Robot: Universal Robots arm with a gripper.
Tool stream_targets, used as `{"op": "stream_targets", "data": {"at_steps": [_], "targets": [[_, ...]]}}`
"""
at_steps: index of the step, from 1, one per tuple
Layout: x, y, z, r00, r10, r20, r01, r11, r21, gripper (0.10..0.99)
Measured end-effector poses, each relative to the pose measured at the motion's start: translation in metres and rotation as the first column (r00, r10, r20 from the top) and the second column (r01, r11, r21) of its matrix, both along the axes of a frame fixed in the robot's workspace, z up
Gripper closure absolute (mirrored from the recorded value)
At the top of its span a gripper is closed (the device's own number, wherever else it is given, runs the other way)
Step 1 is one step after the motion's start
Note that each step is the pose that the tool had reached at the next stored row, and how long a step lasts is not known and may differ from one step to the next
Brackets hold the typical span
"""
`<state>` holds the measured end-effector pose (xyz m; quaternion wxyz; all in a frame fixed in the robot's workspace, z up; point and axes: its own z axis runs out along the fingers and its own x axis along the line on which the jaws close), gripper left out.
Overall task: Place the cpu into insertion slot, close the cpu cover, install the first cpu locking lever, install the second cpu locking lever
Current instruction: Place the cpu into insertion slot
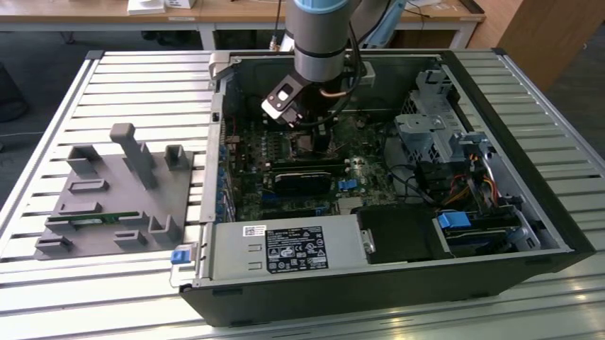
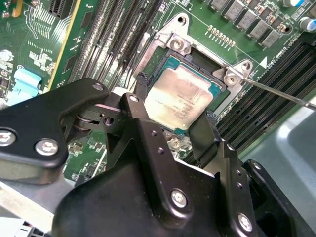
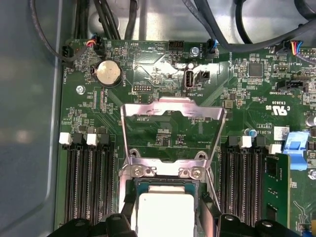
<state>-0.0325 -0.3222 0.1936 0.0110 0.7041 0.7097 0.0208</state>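
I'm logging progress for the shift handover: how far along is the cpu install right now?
Looks done: the cpu appears to lie in the insertion slot. In hand: the gripper sits right at the chip. Left: the cpu cover stands open, bare board showing through its window, and a thin locking lever juts out free beside the slot, so neither closing nor locking shows as done.

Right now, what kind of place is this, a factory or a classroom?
Probably a robotics lab or workshop: a robot arm reaches into an open computer case on a slatted metal table, a grey parts fixture sits beside it, and wooden desks stand behind.
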Motion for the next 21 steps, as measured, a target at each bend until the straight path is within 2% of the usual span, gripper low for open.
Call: {"op": "stream_targets", "data": {"at_steps": [9, 12, 14, 15, 16, 17, 18, 19, 20, 21], "targets": [[0.0, 0.0001, 0.0131, 1.0, 0.0, -0.0003, 0.0, 1.0, 0.0, 0.471], [0.0001, 0.0001, 0.0153, 1.0, 0.0, -0.0013, 0.0, 1.0, 0.0, 0.486], [0.0002, 0.0001, 0.0159, 1.0, 0.0, -0.0025, 0.0, 1.0, 0.0, 0.612], [0.0001, 0.0, 0.0163, 1.0, 0.0, -0.0032, 0.0, 1.0, 0.0, 0.612], [0.0001, 0.0001, 0.0164, 1.0, 0.0, -0.0032, 0.0, 1.0, 0.0, 0.671], [0.0002, 0.0001, 0.0163, 1.0, 0.0, -0.0033, 0.0, 1.0, 0.0, 0.671], [0.0002, 0.0001, 0.0164, 1.0, 0.0, -0.0037, 0.0, 1.0, 0.0, 0.729], [0.0004, 0.0001, 0.0166, 1.0, 0.0, -0.0043, 0.0, 1.0, 0.0, 0.729], [0.0004, 0.0001, 0.0168, 1.0, 0.0, -0.0052, 0.0, 1.0, 0.0, 0.847], [0.0005, 0.0001, 0.0171, 1.0, 0.0, -0.0062, 0.0, 1.0, 0.0, 0.847]]}}
